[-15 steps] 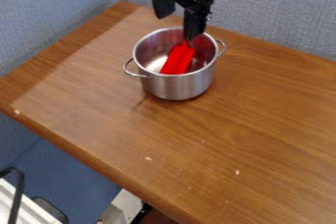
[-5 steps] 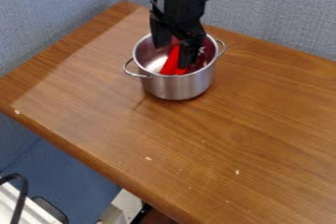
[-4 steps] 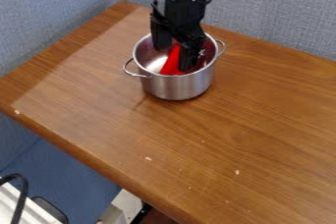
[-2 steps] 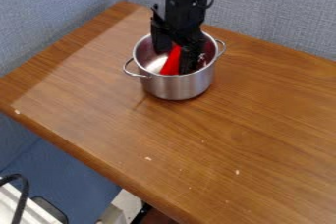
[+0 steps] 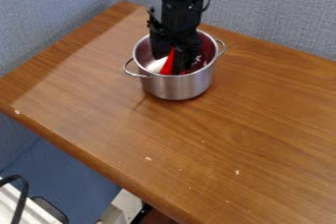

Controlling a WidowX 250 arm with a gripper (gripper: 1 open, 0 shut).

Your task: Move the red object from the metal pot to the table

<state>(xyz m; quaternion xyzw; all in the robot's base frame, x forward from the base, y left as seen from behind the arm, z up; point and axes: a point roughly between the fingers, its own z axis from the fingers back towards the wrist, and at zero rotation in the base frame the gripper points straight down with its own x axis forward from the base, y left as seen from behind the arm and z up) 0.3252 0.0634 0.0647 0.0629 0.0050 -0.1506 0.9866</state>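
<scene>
So the gripper (image 5: 175,49) is down inside the metal pot (image 5: 176,69), pointing straight down, and what's changed in the last second or so is the fingers — they were spread wide either side of the red object (image 5: 175,63) and now they look pulled in closer around it. The arm itself has shifted too; it's come down into the pot from above.

Can't honestly tell from this angle if the fingers are properly clamped on the red object or only partway there. The dark fingers cover most of the contact spot, so I won't call it a grip yet.

The red object is still in the pot, leaning against the inside wall, lower end near the bottom. The pot sits toward the far edge of the table (image 5: 197,159), nearer the far-left corner than the right side.

My read — this is the grasp step happening right now. Nothing has been lifted, so the actual move to the table is all still ahead. Plenty of bare wood in front of the pot for a drop-off.
</scene>
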